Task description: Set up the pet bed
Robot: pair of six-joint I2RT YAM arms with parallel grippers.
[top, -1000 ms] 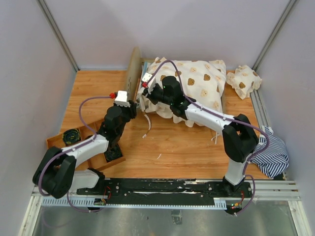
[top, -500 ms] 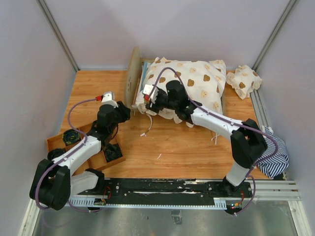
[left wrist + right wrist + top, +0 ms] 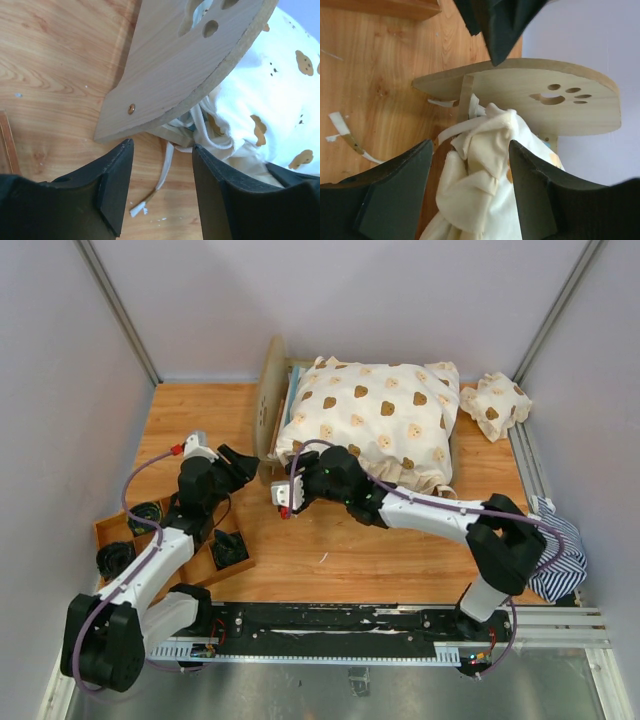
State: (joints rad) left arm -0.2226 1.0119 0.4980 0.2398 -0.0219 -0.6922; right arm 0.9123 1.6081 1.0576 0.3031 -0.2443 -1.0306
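Note:
The pet bed stands at the back centre, its plywood headboard with paw-print cutout on the left. A cream bear-print cover lies over it and hides most of the mattress. My left gripper is open just left of the headboard's foot, with only the cover's white cord on the table below. In front of the cover's near-left corner, my right gripper is open; the ruffled corner lies loose between its fingers.
A small bear-print pillow lies at the back right. A dark blue-and-white striped cloth is bunched at the right edge by the right arm's elbow. A wooden tray with black round parts sits at the near left. Walls close in the sides.
My right gripper opened, let go of the cover's corner and drew back toward the front. The cover dropped flat over the bed. My left gripper backed off to the left and opened wider.

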